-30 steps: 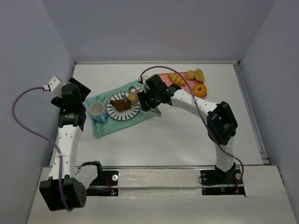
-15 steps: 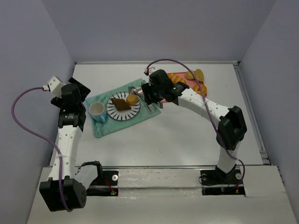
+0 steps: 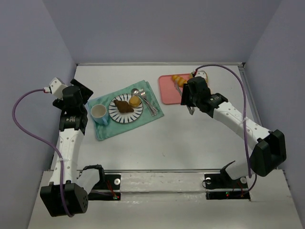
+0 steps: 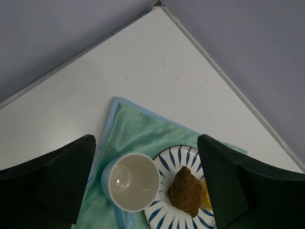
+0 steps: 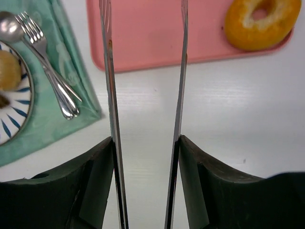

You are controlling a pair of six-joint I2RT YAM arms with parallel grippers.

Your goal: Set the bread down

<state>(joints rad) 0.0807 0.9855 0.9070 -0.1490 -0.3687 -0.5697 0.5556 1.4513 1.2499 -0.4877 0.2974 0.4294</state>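
A yellow bun [image 3: 135, 101] and a brown fried chicken drumstick lie on the blue-striped plate [image 3: 116, 112] on the green cloth [image 3: 109, 129]. My right gripper [image 3: 187, 101] holds metal tongs, over the near edge of the pink tray [image 3: 167, 90]. In the right wrist view its fingers [image 5: 108, 71] frame the tray [image 5: 143, 43], with a ring-shaped bread [image 5: 257, 19] at the top right. My left gripper [image 3: 84, 93] is open and empty, held above the cup [image 4: 131, 181] and drumstick [image 4: 186, 192].
A fork and spoon [image 3: 146, 100] lie on the cloth right of the plate. A blue cup [image 3: 98, 112] stands left of the plate. More breads [image 3: 178, 79] sit on the tray, partly hidden by my right arm. Walls enclose the table.
My right gripper has drawn the tongs away from the yellow bun on the plate to the right, to the pink tray. The left arm has not moved.
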